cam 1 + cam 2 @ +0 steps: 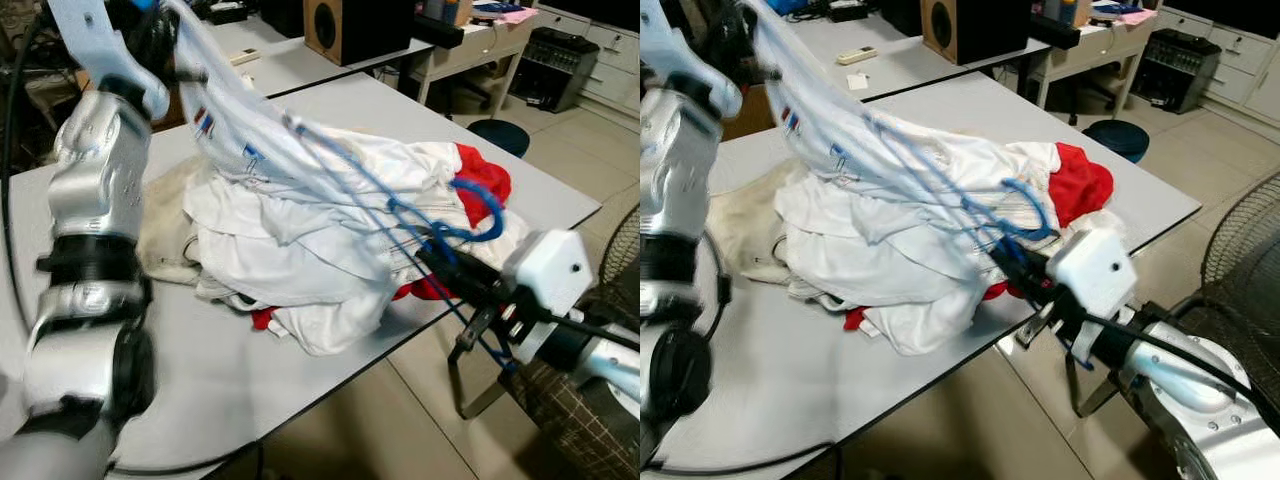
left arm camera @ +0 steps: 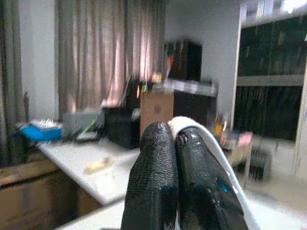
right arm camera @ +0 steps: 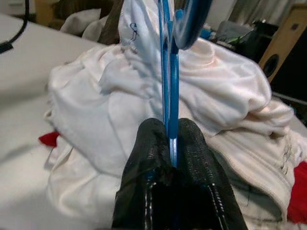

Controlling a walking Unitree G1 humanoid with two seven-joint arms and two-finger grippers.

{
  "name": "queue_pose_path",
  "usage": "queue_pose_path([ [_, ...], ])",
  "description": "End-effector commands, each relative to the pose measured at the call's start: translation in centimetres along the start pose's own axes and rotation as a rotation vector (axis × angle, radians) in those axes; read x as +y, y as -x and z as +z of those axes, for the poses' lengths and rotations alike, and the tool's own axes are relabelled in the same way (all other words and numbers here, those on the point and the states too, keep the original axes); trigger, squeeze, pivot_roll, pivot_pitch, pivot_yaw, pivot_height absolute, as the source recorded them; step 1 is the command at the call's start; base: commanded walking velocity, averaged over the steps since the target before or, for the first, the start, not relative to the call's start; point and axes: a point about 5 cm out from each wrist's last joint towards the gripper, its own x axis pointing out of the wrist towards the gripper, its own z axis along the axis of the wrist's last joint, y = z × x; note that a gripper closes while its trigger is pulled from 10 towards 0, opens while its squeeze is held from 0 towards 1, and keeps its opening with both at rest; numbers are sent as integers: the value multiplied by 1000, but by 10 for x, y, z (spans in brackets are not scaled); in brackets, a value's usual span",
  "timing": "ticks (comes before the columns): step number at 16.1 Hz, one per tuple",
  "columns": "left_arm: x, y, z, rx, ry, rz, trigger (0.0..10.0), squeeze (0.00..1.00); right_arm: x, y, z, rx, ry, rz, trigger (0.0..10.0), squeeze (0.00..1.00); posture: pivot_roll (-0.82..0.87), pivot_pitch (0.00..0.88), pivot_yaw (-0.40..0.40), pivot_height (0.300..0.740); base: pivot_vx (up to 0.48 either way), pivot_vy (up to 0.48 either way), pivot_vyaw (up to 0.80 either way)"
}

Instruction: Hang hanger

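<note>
The blue hanger (image 1: 440, 215) sits low over the near edge of the desk (image 1: 250, 375), its hook curling up beside a patch of red cloth (image 1: 485, 170), its thin arms running up and away in front of a white garment (image 1: 240, 130) that is stretched taut in the air. The right tool (image 3: 169, 143) has its two black fingers clamped tight on the hanger's blue stem, as the right wrist view shows plainly. The far end of that white garment is pulled high toward the robot's left, where the left tool (image 2: 175, 143) has its fingers pressed together on a fold of white fabric; from the head views that arm is raised well above the desk.

Under the stretched garment lies a heap of clothes (image 1: 300, 260), mostly white, with red showing at the near edge and a cream piece at the left side.

My reading is that the robot is in the middle of dressing the hanger, with the garment not yet on its arms. Next it would need to seat the garment squarely, lift the lot clear of the heap without dragging other clothes along, and find somewhere to hook it. I can see no rail from here.
</note>
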Motion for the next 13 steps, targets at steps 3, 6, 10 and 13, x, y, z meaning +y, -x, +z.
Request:
queue_pose_path([
  [3,18,38,-32,189,-92,-8,0,0,6,6,-3,53,-1,34,10000,0,-125,0,60,740,0,0,0],
  [6,26,56,-30,232,-111,-54,0,0,9,11,0,44,-11,84,10000,0,-113,0,52,740,0,0,0],
  [10,21,58,-8,115,-8,-100,0,0,-2,16,-5,112,11,78,10000,0,-101,0,44,740,0,0,0],
  [13,17,58,1,30,74,-69,0,0,0,19,-6,142,9,99,10000,0,-100,0,39,740,0,0,0],
])
